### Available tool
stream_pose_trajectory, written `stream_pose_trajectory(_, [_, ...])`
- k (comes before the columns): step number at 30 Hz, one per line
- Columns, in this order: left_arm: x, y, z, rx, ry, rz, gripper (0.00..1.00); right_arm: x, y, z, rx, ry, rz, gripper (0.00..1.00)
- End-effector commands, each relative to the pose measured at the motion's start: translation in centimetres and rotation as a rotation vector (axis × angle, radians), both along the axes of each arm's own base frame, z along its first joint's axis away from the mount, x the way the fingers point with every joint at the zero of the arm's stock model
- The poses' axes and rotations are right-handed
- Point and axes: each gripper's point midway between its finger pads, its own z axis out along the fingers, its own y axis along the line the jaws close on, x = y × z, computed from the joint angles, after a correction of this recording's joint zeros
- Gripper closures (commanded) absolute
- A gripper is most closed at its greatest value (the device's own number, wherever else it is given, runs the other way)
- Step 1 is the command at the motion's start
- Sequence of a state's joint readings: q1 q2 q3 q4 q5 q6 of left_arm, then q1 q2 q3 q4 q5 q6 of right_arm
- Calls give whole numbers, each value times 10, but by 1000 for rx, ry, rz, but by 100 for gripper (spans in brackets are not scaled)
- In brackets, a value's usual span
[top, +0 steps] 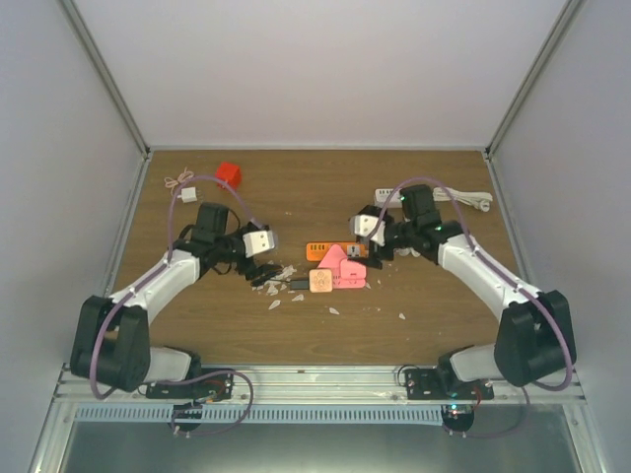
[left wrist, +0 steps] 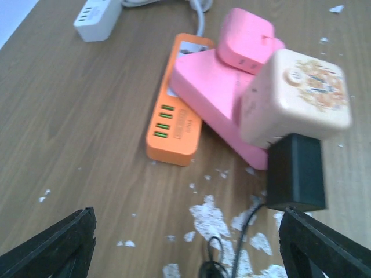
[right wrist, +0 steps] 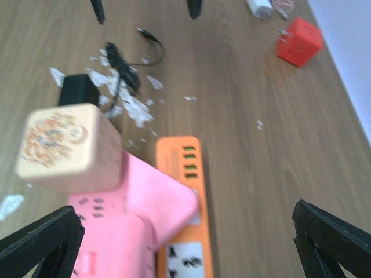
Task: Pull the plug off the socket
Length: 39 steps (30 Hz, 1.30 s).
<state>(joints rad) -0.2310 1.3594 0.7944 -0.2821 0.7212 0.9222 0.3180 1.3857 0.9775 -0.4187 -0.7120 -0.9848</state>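
Observation:
A pink socket block (left wrist: 211, 87) lies partly on an orange power strip (left wrist: 174, 124). A cream patterned adapter (left wrist: 295, 95) sits on the block's near end, with a black plug (left wrist: 295, 174) and its thin cable against it. A pink plug (left wrist: 246, 39) sits on the block's far end. The cluster shows at the table's middle in the top view (top: 340, 268). My left gripper (left wrist: 185, 255) is open and empty, just short of the black plug. My right gripper (right wrist: 185, 255) is open over the orange strip (right wrist: 182, 191) and the pink block (right wrist: 133, 226), holding nothing.
White scraps (left wrist: 223, 217) litter the wood around the cable. A red cube adapter (top: 229, 174) and a small white charger (top: 187, 194) lie at the back left. A white power strip (top: 434, 195) with its cord lies at the back right.

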Motion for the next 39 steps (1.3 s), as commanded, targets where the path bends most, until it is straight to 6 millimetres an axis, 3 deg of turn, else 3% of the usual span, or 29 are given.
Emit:
stream_pose_trajectory(1, [-29,-11,3,-32,-53,-113,14,-23,31,-9,1,-10,65,1])
stream_pose_trajectory(9, [-69,-26,-25,40,-96,-225,17,-60,62,-27,-16,11,225,2])
stream_pose_trajectory(16, [-79,-40,-39,63,-135,-224,22,-89,75,-58,-77,24,307,4])
stream_pose_trajectory(23, [-84,-47,-50,82,-164,-208,30,-91,80,-79,-120,10,305,5])
stream_pose_trajectory(29, [-72,-52,-45,80,-232,-174,34,-82,86,-84,-123,-8,282,12])
stream_pose_trajectory(39, [-61,-59,-57,104,-243,-169,46,-75,84,-100,-161,-52,262,20])
